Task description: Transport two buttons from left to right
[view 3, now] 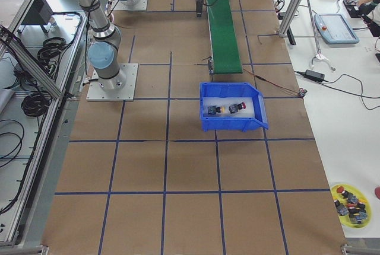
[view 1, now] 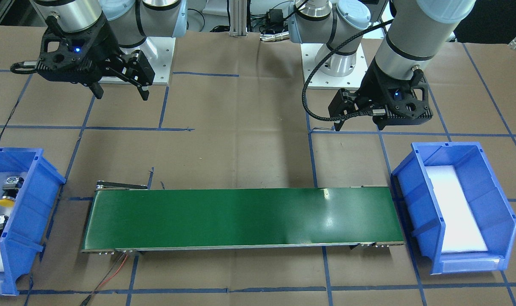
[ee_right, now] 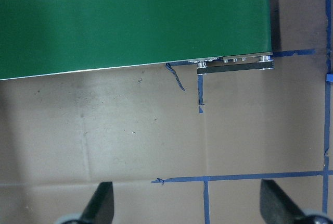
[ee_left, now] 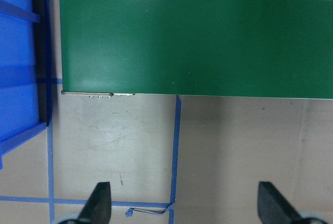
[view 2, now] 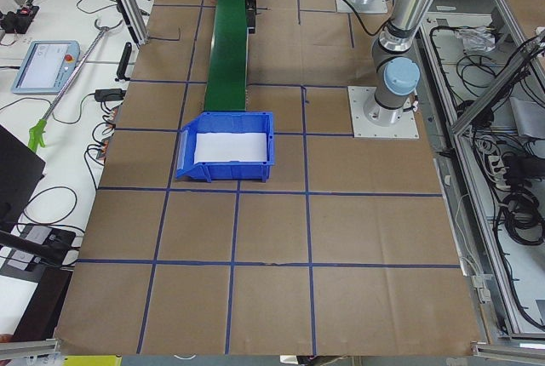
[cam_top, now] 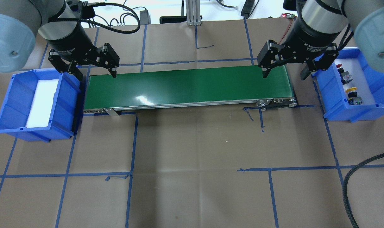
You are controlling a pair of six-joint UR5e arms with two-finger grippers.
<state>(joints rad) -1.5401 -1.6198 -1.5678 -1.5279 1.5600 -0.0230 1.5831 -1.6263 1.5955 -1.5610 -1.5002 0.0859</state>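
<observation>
— Where are the two buttons right now?

— You'll find both in the blue bin [cam_top: 347,114], just outboard of the right gripper [cam_top: 283,75], on the side of it away from the green belt [cam_top: 185,87]. The yellow button [cam_top: 354,95] and the red button [cam_top: 343,71] lie on their sides on that bin's white floor, apart from each other. The red one is farther from the robot's base and the yellow one nearer.

— Is the right gripper holding anything?

— No. Look at its wrist view: its fingers [ee_right: 101,203] are spread wide, with brown paper [ee_right: 156,140] and a line of blue tape [ee_right: 250,176] below them. The belt's end lies ahead of them. The gripper hangs above the table and touches nothing.

— And the left gripper [cam_top: 96,75]?

— Much the same, as you can see. It is spread wide with nothing in it, and it hangs near the belt's other end. A second blue bin [cam_top: 11,104] sits just outboard of it, with a white pad [cam_top: 41,103] inside. Both buttons are well apart from that gripper, with the whole belt between them.
</observation>
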